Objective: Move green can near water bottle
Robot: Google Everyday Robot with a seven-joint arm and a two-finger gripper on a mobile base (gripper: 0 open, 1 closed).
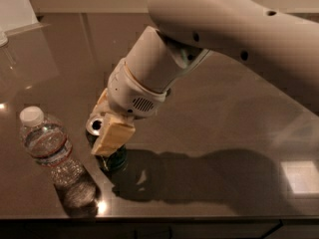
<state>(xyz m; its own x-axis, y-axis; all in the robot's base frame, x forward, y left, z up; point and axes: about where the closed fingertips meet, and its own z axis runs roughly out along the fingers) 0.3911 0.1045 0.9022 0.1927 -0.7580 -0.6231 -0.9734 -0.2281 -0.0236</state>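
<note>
Low at the centre-left of the table (234,108), the gripper (100,131) is opening around the can (117,161). One tan finger (113,136) is down the near side, the other sits behind, and the can is loose between them. Its silver top (94,125) peeks out just left of the near finger, and the dark green body shows below the fingertip, right down by the glossy surface. Whether the base is actually touching the table, I cannot tell.

Above the fingers comes the white wrist (134,91), vented on its face. Behind it the big pale arm (224,24) sweeps in from the upper right and fills the top of the view.

Just left of the can stands the bottle (50,151), upright and clear, with its white cap (31,116) on. It is near the can but apart from it, with a strip of dark tabletop between them.

To the right of the can, the arm's shadow (199,178) lies long across the brown surface. A bright square reflection (299,176) glints near the right edge. Up in the far left corner, a pale panel (15,6) sits at the table's back edge.
</note>
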